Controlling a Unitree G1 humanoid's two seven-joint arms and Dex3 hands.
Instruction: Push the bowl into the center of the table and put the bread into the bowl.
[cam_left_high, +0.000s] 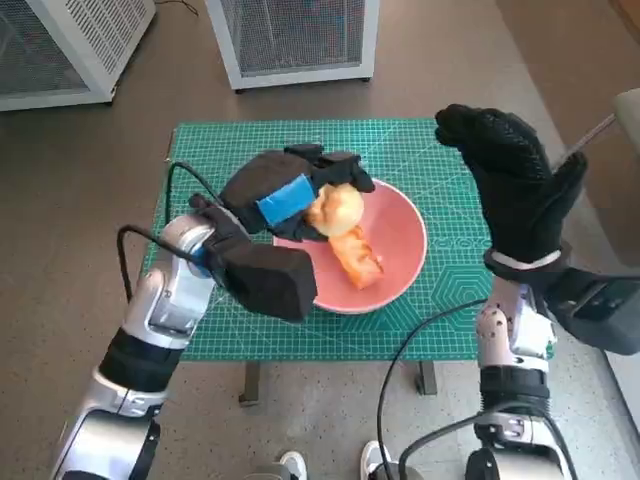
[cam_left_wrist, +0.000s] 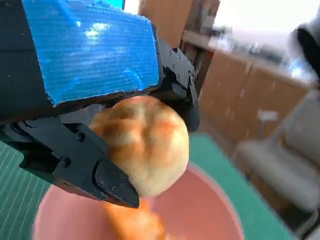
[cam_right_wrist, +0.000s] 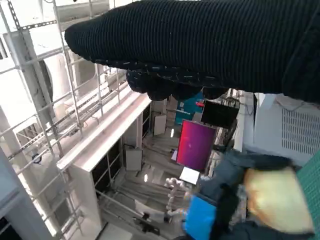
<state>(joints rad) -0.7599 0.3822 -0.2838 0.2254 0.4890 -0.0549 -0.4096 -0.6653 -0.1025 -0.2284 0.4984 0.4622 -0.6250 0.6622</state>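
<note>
Left hand (cam_left_wrist: 95, 115) grips bread (cam_left_wrist: 145, 142) above bowl (cam_left_high: 400, 250).

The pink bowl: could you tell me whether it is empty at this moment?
Not empty. The pink bowl already holds an orange bread piece, while the left hand holds a round bread roll above it.

We cannot see all of the near rim of the pink bowl (cam_left_high: 400, 240) in the head view — the left hand (cam_left_high: 285, 195) and its wrist camera cover part of it. Beneath that hand's fingers the round bread (cam_left_wrist: 145, 142) is partly hidden, and the orange piece (cam_left_wrist: 132, 222) below it is blurred — cut off by the frame edge.
</note>
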